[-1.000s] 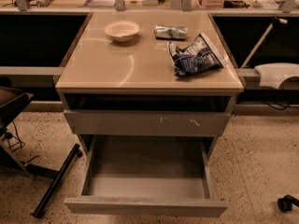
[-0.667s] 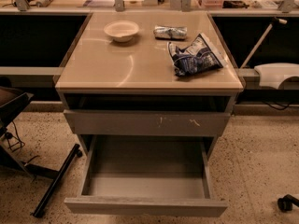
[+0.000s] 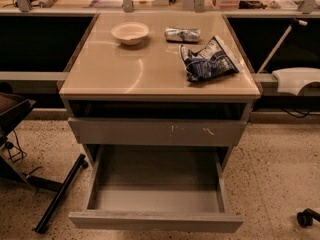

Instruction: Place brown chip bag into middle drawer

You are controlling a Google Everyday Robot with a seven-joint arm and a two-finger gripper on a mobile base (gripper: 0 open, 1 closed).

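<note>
Grey and pulled out, the middle drawer (image 3: 156, 221) stands open, its floor bare, beneath the scratched drawer front (image 3: 155, 132). On the table (image 3: 105, 69) sit a pale bowl (image 3: 130, 33), a silver packet (image 3: 182, 34) and a blue-and-white chip bag (image 3: 209, 60). Neither the brown chip bag nor the claw appears in the camera view, so the claw's state cannot be told. Such a bag would likely be light, crinkly and slippery, best pinched at a sealed edge

Single camera, high, facing cabinet (image 3: 150, 69) front, tilted down, mid-range; end effector outside frame.
</note>
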